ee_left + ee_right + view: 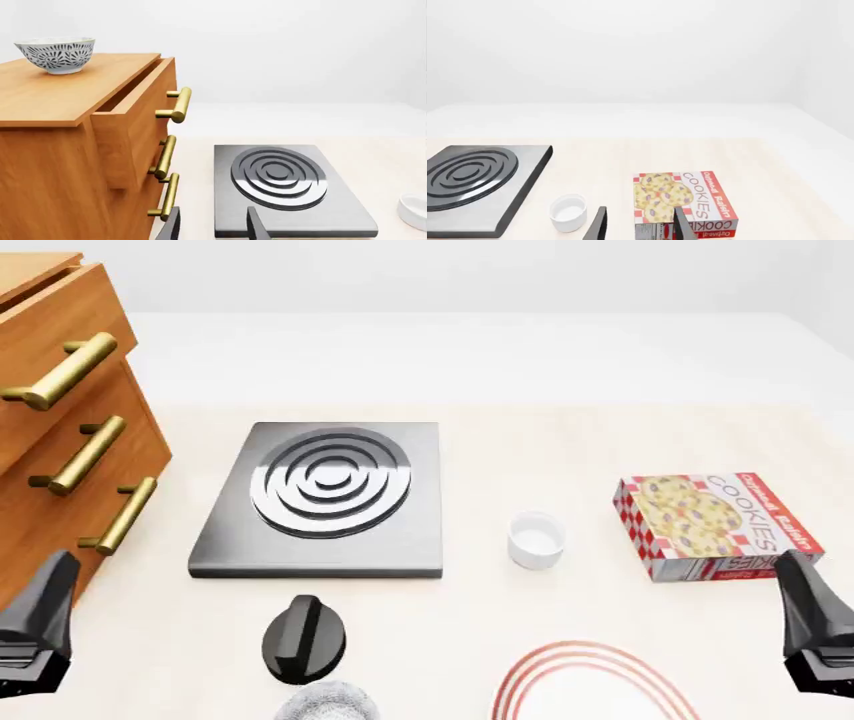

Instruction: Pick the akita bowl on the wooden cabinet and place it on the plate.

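The left gripper (212,225) has its fingers parted around empty air, low in front of the cabinet (73,150) and the stove (287,192). The right gripper (639,225) is likewise parted and empty, just short of the cookie box (684,200) and ramekin (568,212). Only the left wrist view shows the bowl (57,54): upright on the cabinet top (top drawer pulled partly out), well apart from both grippers. Only the front view shows the plate (594,685), at the near table edge, cut off by the frame, with a black knob (304,638) and a look-alike bowl's rim (327,705) left of it.
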Robot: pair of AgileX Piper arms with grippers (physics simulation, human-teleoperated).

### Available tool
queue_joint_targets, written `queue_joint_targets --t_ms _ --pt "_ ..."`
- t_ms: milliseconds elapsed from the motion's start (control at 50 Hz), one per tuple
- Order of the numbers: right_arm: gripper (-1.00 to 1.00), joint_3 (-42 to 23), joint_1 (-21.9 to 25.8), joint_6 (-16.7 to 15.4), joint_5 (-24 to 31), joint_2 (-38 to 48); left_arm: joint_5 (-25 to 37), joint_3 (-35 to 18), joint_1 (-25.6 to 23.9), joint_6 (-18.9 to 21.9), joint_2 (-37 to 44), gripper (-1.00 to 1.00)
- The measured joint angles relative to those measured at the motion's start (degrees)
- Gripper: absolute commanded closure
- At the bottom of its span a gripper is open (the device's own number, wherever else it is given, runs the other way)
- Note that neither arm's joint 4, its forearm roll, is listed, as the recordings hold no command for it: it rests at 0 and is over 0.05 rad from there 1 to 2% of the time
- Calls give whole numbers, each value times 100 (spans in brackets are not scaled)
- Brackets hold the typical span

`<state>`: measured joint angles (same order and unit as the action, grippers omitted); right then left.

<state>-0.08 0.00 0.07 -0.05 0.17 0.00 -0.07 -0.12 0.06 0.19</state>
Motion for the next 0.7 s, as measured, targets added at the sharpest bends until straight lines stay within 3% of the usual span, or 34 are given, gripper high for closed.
queue_joint_targets --t_ms 700 --pt "-100 -10 -1 11 -2 20 -210 -101 -1 -307 758 -100"
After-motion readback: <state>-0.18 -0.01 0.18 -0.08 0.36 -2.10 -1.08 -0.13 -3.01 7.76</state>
